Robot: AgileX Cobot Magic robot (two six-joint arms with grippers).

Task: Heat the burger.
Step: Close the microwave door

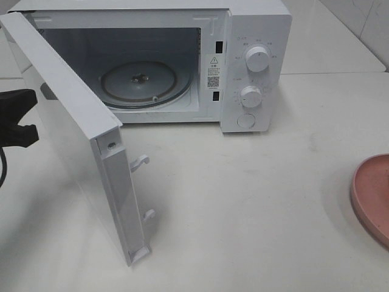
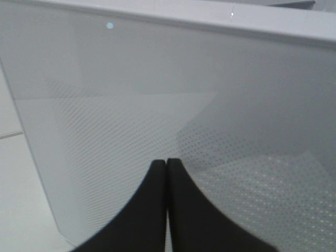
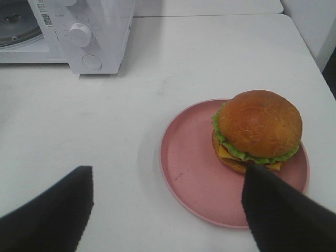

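The burger (image 3: 257,128), with a golden-brown bun, green lettuce and yellow cheese, sits on a pink plate (image 3: 191,173), off-centre on it. My right gripper (image 3: 168,170) is open, hanging above the plate's near side with nothing between its fingers. One finger (image 3: 275,210) overlaps the burger's edge in this view. In the exterior high view only the plate's rim (image 1: 372,198) shows at the right edge, and the burger is out of frame. The white microwave (image 1: 252,67) stands open with its glass turntable (image 1: 140,82) bare. My left gripper (image 2: 166,164) is shut and empty, close to the outer face of the door (image 1: 73,128).
The open door swings out to the front left, its latch hooks (image 1: 141,161) pointing toward the table's middle. Two knobs (image 1: 257,59) and a button are on the microwave's right panel. A white tabletop (image 1: 243,207) lies between microwave and plate.
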